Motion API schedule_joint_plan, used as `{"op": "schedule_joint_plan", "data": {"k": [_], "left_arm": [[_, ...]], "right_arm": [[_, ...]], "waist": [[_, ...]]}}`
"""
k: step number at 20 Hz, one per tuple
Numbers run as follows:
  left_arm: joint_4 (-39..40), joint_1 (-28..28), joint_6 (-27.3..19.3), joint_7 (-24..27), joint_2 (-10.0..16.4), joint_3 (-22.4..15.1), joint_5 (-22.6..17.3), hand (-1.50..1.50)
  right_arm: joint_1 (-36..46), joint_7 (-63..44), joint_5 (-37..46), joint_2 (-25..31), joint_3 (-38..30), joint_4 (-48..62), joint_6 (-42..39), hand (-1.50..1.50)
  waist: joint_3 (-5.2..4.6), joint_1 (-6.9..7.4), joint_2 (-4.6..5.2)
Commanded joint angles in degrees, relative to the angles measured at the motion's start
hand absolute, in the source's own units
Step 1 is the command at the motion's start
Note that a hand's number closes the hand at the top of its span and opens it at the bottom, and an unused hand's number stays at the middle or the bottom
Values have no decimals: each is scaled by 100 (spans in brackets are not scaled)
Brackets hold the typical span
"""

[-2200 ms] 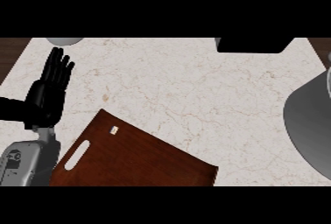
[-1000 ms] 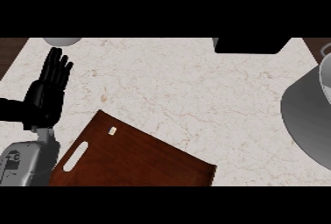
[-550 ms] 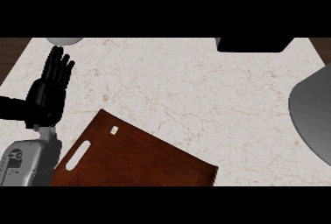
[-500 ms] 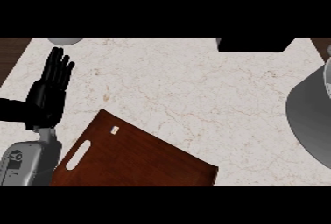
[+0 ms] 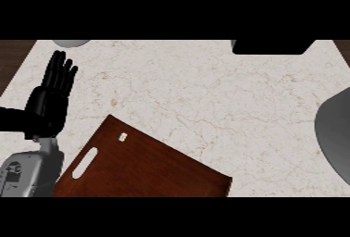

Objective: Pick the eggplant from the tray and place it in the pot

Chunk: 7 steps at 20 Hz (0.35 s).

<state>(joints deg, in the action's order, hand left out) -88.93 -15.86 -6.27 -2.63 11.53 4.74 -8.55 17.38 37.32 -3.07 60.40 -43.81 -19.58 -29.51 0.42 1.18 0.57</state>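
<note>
The robot's black left hand (image 5: 49, 99) rests open at the left edge of the pale marbled worktop (image 5: 205, 92), its fingers (image 5: 60, 69) straight, close together and pointing toward the far edge, holding nothing. Its grey forearm (image 5: 27, 173) comes in at the near left corner. This hand sits where it was in all the earlier frames. Just right of the forearm, a flat dark brown wooden tray (image 5: 150, 171) lies askew at the near edge, with a pale slot handle (image 5: 85, 162) along its left side and a small white tag (image 5: 123, 136) near its far corner. The tray has not shifted either. The eggplant shows nowhere in this view, on the tray's visible surface or elsewhere, so its place cannot be told. The one clear change is at the right edge. There a large grey rounded shape (image 5: 336, 134) reaches in from the side, and half a second ago it reached further in and higher toward the far right corner, with a paler curve at its top. Now it sits lower and nearer the edge. What it is cannot be told. A flat black rectangular object (image 5: 273, 46) lies at the far edge toward the right, and a small grey rounded object (image 5: 71, 42) lies at the far left corner, both as before.
</note>
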Motion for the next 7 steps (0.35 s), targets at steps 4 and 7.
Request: {"op": "schedule_joint_plan", "data": {"k": [4, 7], "left_arm": [[36, 184, 86, 186, -94, -74, 8, 0], [20, -30, 19, -73, -10, 39, -55, 0]], "right_arm": [[-163, 689, -36, 208, -56, 290, -578, -150], [-345, 635, -84, 385, -111, 378, -707, -150]], "waist": [[19, 7, 12], [33, -51, 7]]}}
